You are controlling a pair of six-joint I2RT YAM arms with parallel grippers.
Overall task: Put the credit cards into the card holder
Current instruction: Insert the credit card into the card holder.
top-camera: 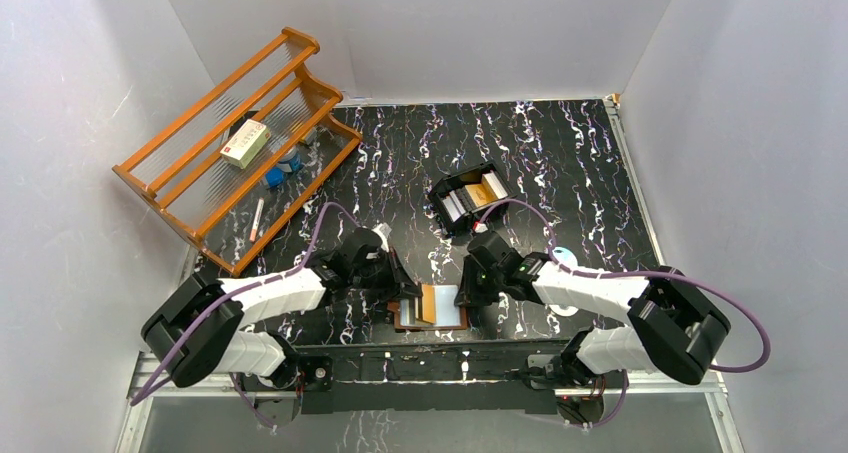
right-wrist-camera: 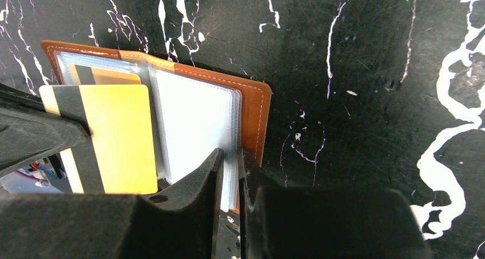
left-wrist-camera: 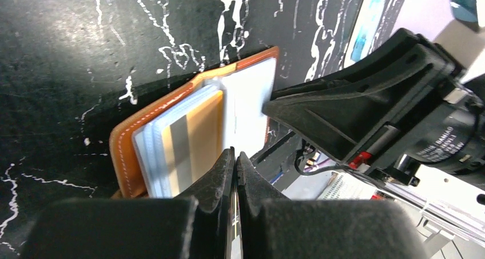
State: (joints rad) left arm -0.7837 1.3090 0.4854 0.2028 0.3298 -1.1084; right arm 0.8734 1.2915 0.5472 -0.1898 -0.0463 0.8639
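The brown card holder lies open at the table's near edge, pale blue sleeves up; it also shows in the left wrist view and the right wrist view. An orange-gold credit card with a grey stripe is held over its left sleeves. A second gold card sits inside a sleeve. My left gripper is shut, its tips pinching the striped card. My right gripper is closing on the holder's right edge, sleeves and cover between its fingers.
A black open tray with more cards, orange and grey-white, stands behind the holder. A wooden rack with a white packet fills the back left. A small white-blue object lies by the right arm.
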